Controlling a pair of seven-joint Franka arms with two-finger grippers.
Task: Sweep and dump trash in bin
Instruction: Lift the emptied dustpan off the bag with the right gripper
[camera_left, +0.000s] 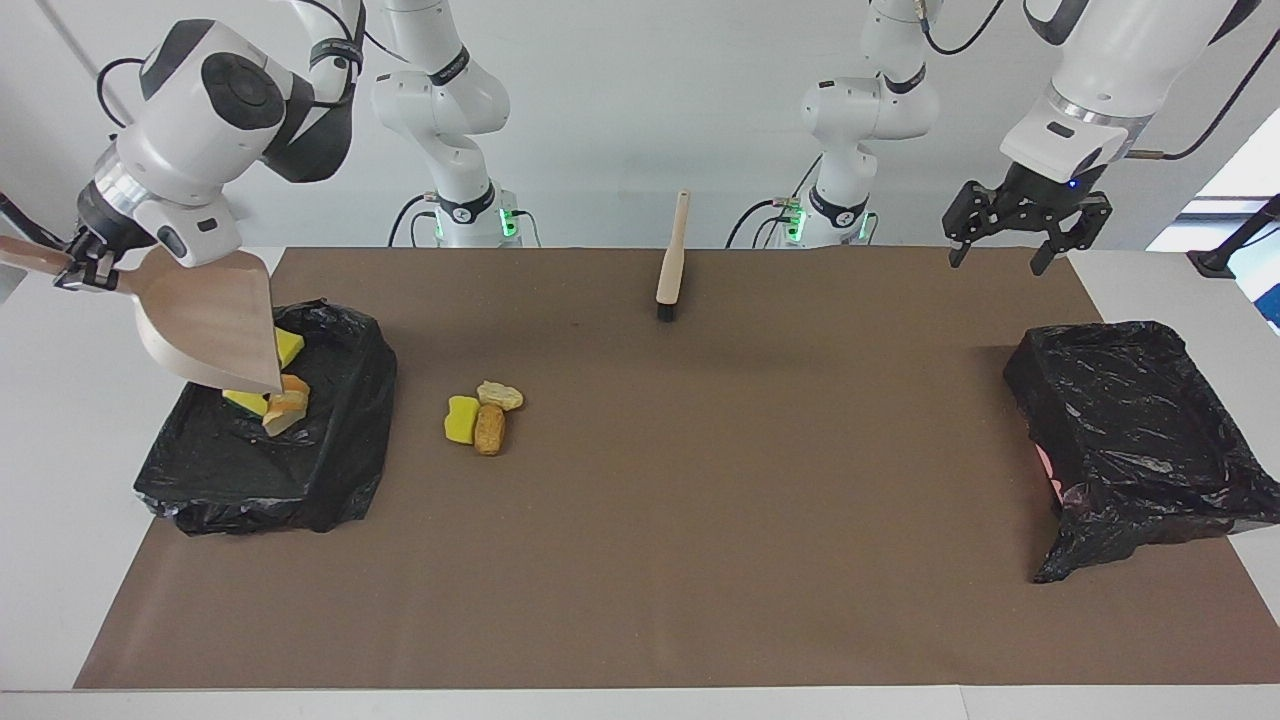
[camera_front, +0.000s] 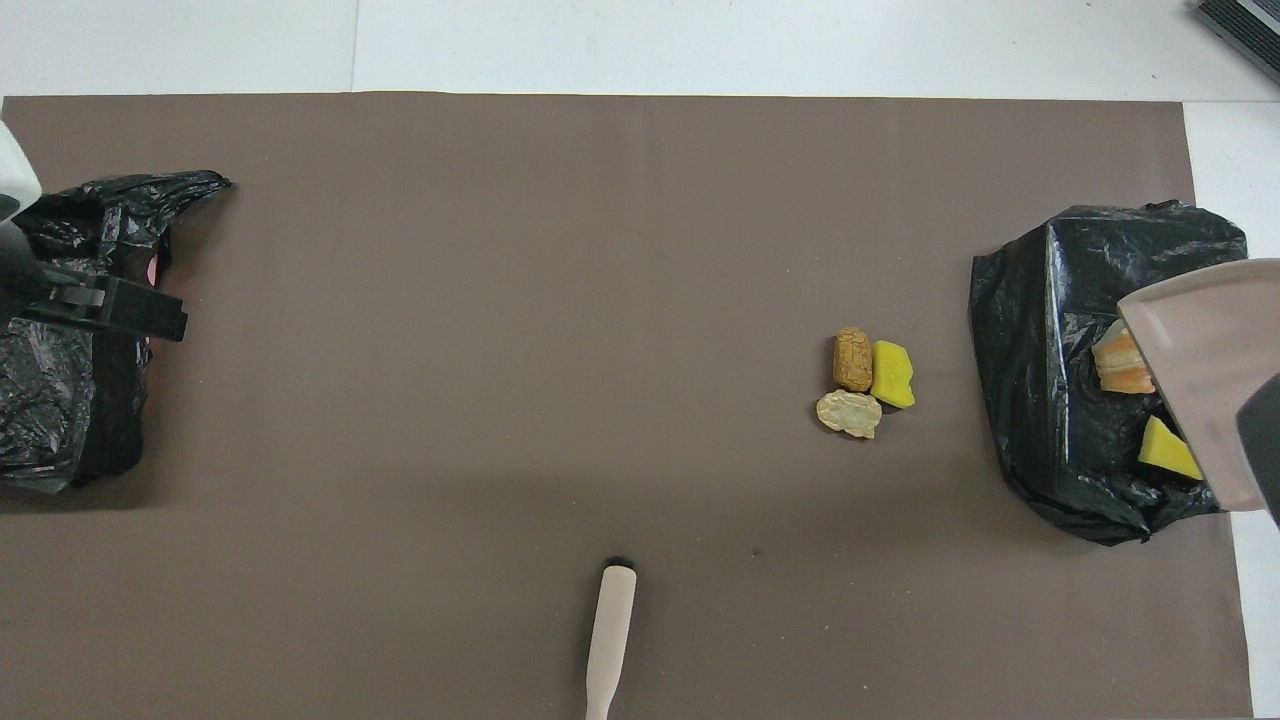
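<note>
Facing view: the right gripper (camera_left: 80, 268), clamped on the handle of the beige dustpan (camera_left: 215, 325), tips the pan mouth-down over the black-lined bin (camera_left: 300, 480) at the right arm's end of the table, so that whatever it carried slides off into the liner. Yellow and orange-tan pieces of the trash (camera_left: 275, 400) already lie in that bin, partly hidden under the pan's lip. Three more chunks, one yellow, one pale and one brown (camera_left: 483, 412), sit bunched on the brown mat (camera_left: 700, 560), at about three o'clock from the bin and just beside it, apparently awaiting a second sweep. The brush (camera_left: 672, 258) lies unheld at twelve o'clock on the mat, its handle pointing toward the robots, within easy reach for that pass. The left gripper (camera_left: 1028, 240) waits in the air with its fingers spread and nothing between them, at about eleven o'clock above a second black-lined bin (camera_left: 1140, 430).
</note>
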